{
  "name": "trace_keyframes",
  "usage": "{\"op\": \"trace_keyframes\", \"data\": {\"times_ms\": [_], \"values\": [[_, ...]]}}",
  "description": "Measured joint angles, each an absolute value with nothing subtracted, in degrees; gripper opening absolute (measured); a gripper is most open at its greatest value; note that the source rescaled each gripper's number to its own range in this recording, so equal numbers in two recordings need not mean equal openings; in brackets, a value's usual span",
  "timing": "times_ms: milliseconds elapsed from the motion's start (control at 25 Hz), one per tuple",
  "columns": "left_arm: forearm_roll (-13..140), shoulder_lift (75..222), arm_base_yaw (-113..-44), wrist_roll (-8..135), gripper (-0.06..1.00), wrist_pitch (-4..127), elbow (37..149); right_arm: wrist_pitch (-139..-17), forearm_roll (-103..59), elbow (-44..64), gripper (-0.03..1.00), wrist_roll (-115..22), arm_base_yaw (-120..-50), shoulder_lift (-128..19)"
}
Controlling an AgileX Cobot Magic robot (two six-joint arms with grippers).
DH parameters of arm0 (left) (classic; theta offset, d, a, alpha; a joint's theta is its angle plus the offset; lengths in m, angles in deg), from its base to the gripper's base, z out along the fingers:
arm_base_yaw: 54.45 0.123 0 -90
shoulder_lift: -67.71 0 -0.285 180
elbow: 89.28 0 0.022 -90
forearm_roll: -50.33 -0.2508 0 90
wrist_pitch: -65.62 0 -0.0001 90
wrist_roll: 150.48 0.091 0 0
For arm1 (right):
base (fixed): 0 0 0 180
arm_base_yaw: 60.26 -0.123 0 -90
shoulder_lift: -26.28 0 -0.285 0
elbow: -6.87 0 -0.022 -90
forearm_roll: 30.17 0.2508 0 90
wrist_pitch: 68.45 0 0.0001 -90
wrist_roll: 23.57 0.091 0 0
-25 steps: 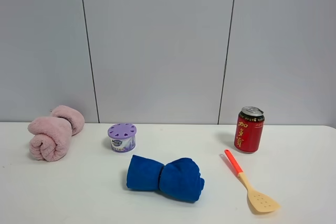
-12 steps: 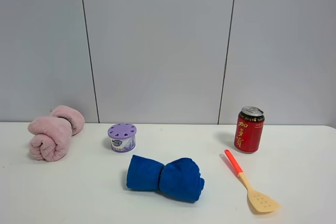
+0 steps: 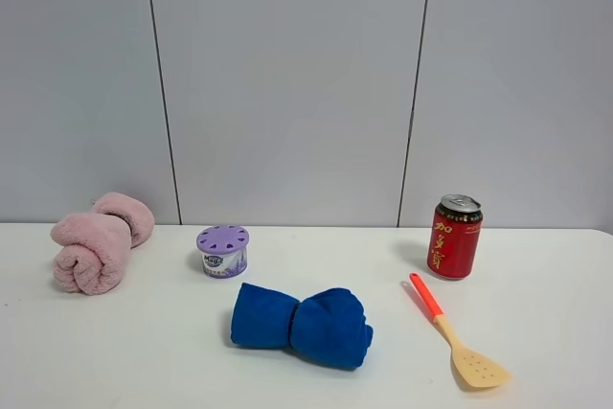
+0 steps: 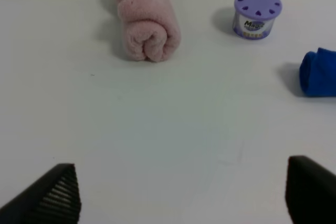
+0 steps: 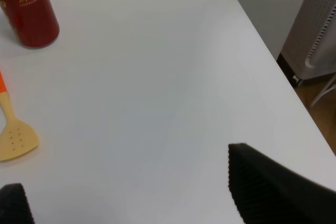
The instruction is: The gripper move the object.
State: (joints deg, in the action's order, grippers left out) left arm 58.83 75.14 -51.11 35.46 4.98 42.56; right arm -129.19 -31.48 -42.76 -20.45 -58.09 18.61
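The pale pink rolled towel (image 3: pixel 96 241) lies at the far left of the white table, near the wall. It also shows in the left wrist view (image 4: pixel 146 24), well ahead of my left gripper (image 4: pixel 184 195). That gripper's two black fingers (image 4: pixel 58 195) stand wide apart, open and empty over bare table. My right gripper (image 5: pixel 136 195) is open and empty over the table's right part, near its edge. Neither gripper shows in the exterior high view.
A purple-lidded small tub (image 3: pixel 222 250) stands right of the towel. A blue rolled cloth (image 3: pixel 302 325) lies at the front middle. A red can (image 3: pixel 454 237) and an orange-handled spatula (image 3: pixel 455 337) are on the right. The table's right edge (image 5: pixel 273 61) drops to the floor.
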Motion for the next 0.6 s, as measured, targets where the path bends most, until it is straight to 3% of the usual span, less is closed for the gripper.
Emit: {"op": "trace_keyframes", "data": {"times_ms": [600], "values": [[58.65, 75.14, -51.11, 35.46, 0.75, 5.03, 42.56, -129.19, -31.48, -42.76, 1.00, -20.45, -58.09, 18.61]]}}
